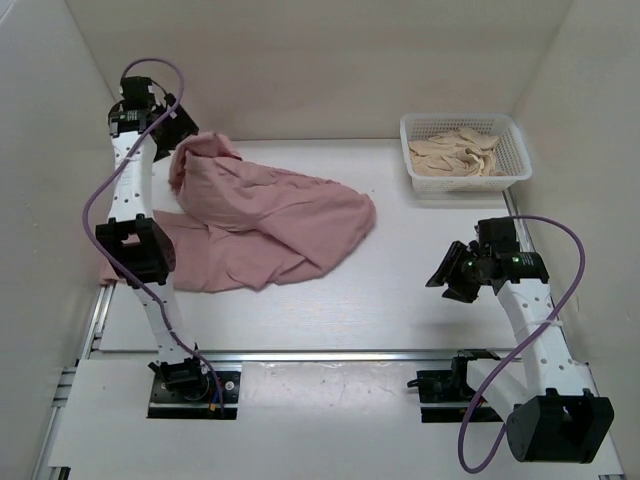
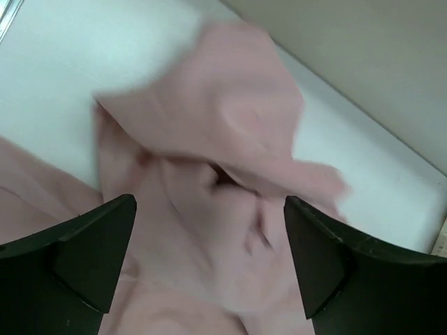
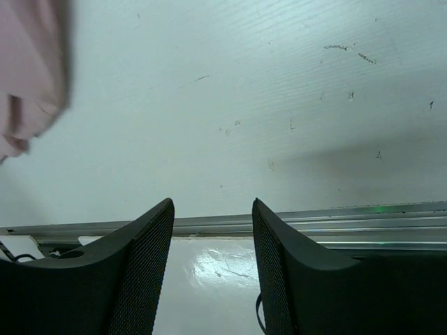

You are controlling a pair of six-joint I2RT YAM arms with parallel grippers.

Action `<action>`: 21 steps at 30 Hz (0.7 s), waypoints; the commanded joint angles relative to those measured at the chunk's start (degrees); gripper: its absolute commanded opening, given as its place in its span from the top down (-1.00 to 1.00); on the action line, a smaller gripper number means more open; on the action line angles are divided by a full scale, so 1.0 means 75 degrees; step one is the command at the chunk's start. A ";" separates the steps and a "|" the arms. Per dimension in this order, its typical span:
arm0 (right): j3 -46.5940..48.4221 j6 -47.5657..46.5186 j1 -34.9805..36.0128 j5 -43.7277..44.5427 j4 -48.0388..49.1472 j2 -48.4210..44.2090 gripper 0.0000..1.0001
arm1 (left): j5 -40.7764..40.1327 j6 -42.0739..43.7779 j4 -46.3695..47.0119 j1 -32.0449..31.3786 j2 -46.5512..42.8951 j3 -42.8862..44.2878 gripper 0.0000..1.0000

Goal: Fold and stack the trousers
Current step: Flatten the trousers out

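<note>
The dusty-pink trousers (image 1: 260, 215) lie crumpled on the left half of the white table, bunched highest at the far left. My left gripper (image 1: 183, 132) hovers just over that raised bunch. In the left wrist view its jaws (image 2: 209, 202) stand wide open, with blurred pink fabric (image 2: 209, 112) below and between them, not pinched. My right gripper (image 1: 443, 273) is open and empty above bare table on the right, well away from the cloth. In the right wrist view (image 3: 213, 206) only an edge of the trousers (image 3: 28, 77) shows at top left.
A white basket (image 1: 515, 150) holding beige folded cloth stands at the far right corner. White walls enclose the table on three sides. A metal rail (image 1: 330, 353) runs along the table's near edge, also visible in the right wrist view (image 3: 349, 216).
</note>
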 commanded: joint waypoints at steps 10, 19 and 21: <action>-0.0172 -0.0198 0.0268 -0.1212 0.1205 0.0847 -0.77 | 0.0787 -0.0226 -0.0334 -0.0386 -0.1142 -0.1972 -1.00; 0.4194 0.0096 0.2190 -0.1330 0.2766 0.6003 -1.00 | 0.0517 -0.0471 0.0252 -0.0985 -0.3029 -0.5909 -0.97; 0.5589 0.0096 0.2191 -0.1226 0.2766 0.7222 -1.00 | 0.0517 -0.0553 0.0323 -0.0985 -0.3615 -0.6335 -0.97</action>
